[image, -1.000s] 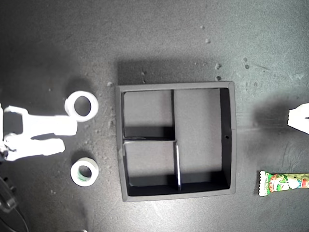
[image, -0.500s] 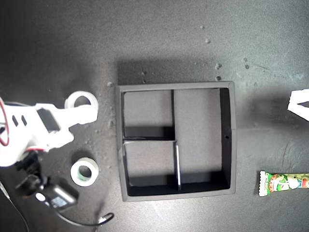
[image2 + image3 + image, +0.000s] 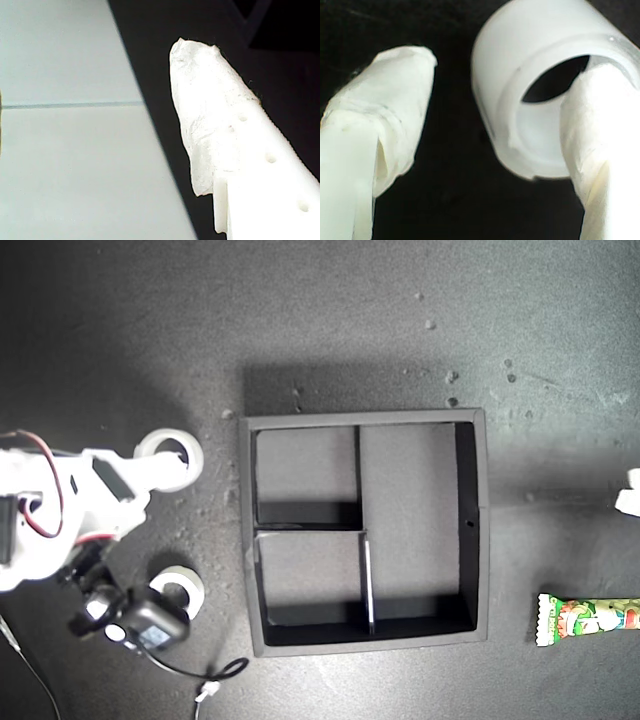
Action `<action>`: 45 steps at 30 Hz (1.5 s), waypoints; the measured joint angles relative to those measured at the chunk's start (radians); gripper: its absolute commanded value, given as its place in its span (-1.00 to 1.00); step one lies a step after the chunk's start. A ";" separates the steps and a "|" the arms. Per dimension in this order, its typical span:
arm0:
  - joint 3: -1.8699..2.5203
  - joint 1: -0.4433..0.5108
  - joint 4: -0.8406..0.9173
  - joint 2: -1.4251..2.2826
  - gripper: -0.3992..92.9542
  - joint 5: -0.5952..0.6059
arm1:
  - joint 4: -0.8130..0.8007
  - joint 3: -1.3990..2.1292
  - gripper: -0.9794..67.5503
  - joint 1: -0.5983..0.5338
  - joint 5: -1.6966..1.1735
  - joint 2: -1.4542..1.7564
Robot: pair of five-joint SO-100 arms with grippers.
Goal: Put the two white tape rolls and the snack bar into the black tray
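Overhead, my second claw [image 3: 172, 462] spread apart, one finger [image 3: 600, 150] inside tape roll [image 3: 169, 453], first claw [image 3: 630, 498] state unclear.

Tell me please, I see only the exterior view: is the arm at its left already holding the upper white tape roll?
Observer: Not yet. The second wrist view shows my second gripper open. One of its fingers is inside the hole of the tape roll, and the other finger stands outside, apart from the roll's wall.
Operator: And the arm at the right edge, does it carry something?
Observer: That is my first gripper. The first wrist view shows only one finger, with nothing on it. The other finger is out of the picture, so I cannot tell whether the gripper is open.
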 measured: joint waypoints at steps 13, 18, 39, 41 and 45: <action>-0.118 -0.118 0.000 -0.259 -0.89 0.000 | 0.184 -0.836 -0.09 -0.216 0.058 -1.123; -0.135 -0.149 0.000 -0.267 -0.95 -0.003 | 0.249 -0.882 -0.12 -0.348 0.506 -1.193; -1.223 -0.146 0.597 -0.604 -0.96 0.150 | 0.078 -0.365 -0.47 -0.742 1.876 -1.200; -1.350 -0.124 0.635 -0.712 -0.96 0.150 | 0.029 -0.318 -0.69 -0.741 1.876 -1.200; -1.651 -0.101 0.755 -0.985 -0.96 0.147 | -0.002 -0.285 -0.98 -0.707 1.876 -1.200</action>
